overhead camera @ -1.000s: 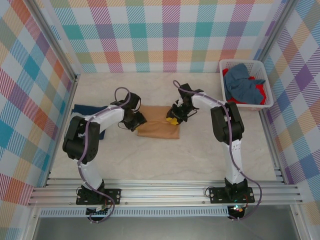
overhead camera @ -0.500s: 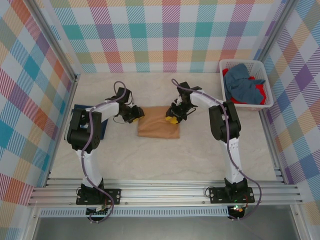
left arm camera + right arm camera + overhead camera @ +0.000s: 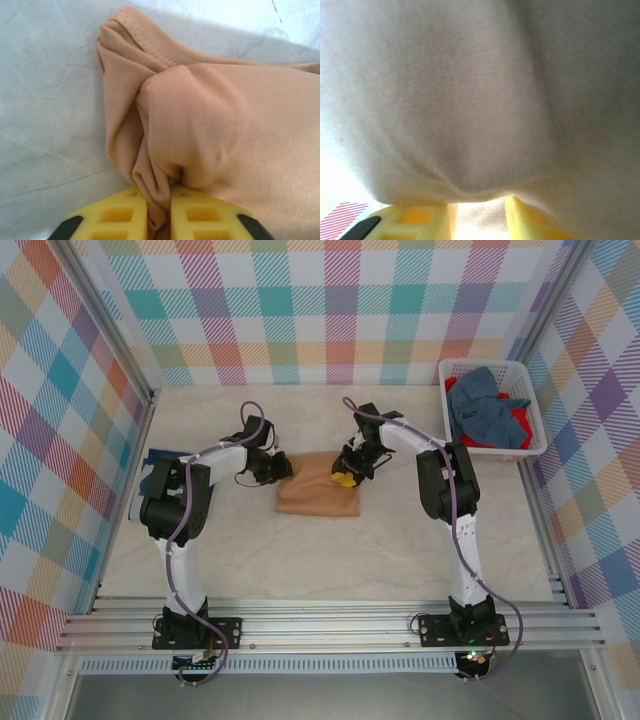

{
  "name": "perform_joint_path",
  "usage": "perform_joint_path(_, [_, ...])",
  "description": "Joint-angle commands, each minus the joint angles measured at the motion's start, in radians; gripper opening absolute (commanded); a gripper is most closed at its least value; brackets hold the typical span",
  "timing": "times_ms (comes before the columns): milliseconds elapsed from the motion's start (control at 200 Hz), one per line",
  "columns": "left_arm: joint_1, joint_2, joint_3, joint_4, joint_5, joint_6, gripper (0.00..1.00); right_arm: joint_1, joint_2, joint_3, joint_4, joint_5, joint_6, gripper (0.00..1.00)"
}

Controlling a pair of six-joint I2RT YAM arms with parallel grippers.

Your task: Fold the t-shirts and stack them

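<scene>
Trust the left pincer, pressed together on a bunched corner of the tan t-shirt, folded mid-tabletop between the arms. Cannot tell the state of the right pincer, with cloth draped over its yellow fingers; confirm a true pinch before pulling. Probably squaring or carrying over the far edge. Lift both corners level, at one pace, and draw lightly outward to flatten the gathered ridge at the left. Lower onto the near edge, then release. Avoid dragging the whole bundle across the tabletop. Later, stack toward the navy t-shirt at the left. Leave the blue t-shirt and red t-shirt in the white basket for now.
</scene>
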Motion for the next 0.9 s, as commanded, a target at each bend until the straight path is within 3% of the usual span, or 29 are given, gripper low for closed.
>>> perform_joint_path(0, [-0.001, -0.053, -0.026, -0.023, -0.085, -0.019, 0.07, -0.007, 0.037, -0.009, -0.032, 0.037, -0.018, 0.31])
perform_joint_path(105, [0.028, -0.092, -0.029, -0.023, -0.092, -0.020, 0.00, -0.008, 0.037, -0.010, -0.034, 0.039, -0.023, 0.30])
perform_joint_path(340, [0.063, -0.148, -0.027, -0.085, -0.056, 0.001, 0.00, -0.010, 0.044, 0.010, -0.057, 0.033, -0.044, 0.30])
perform_joint_path(490, [0.078, -0.176, -0.066, -0.095, -0.048, 0.018, 0.29, -0.010, 0.060, 0.022, -0.067, 0.013, -0.054, 0.30])
perform_joint_path(560, [0.086, -0.208, -0.118, -0.055, -0.024, 0.024, 0.36, -0.010, 0.063, 0.028, -0.072, 0.013, -0.058, 0.29])
perform_joint_path(895, [0.073, -0.139, -0.140, 0.043, 0.134, 0.091, 0.44, -0.010, 0.071, 0.048, -0.089, 0.014, -0.061, 0.28])
